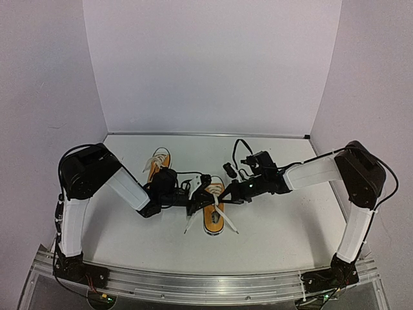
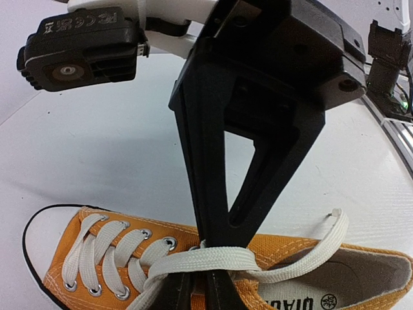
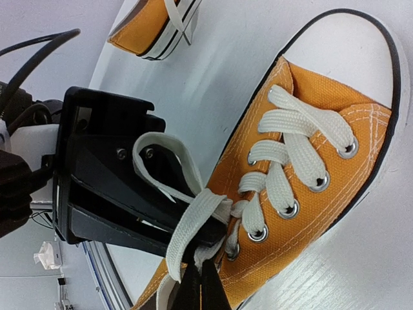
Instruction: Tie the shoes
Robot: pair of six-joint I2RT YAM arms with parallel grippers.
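One of the shoes [image 1: 213,218], orange with white laces, lies mid-table with its toe toward the back wall. The other shoe [image 1: 159,161] sits behind my left arm, and the right wrist view shows it [image 3: 145,26] at the top. Both grippers meet over the near shoe's [image 2: 290,248] top eyelets. My right gripper [image 3: 205,284] is shut, with a bit of white lace [image 3: 193,219] at its tips. My left gripper [image 2: 199,294] shows a narrow gap, and a lace band [image 2: 219,258] lies across its fingers. A lace loop [image 3: 151,145] drapes over the left gripper's body [image 3: 110,194].
A small black object [image 1: 228,170] and a looping cable [image 1: 242,145] lie behind the right gripper. An aluminium rail [image 1: 206,284] runs along the near edge. White walls [image 1: 213,64] close the back and sides. Two loose lace ends [image 1: 229,226] trail beside the near shoe.
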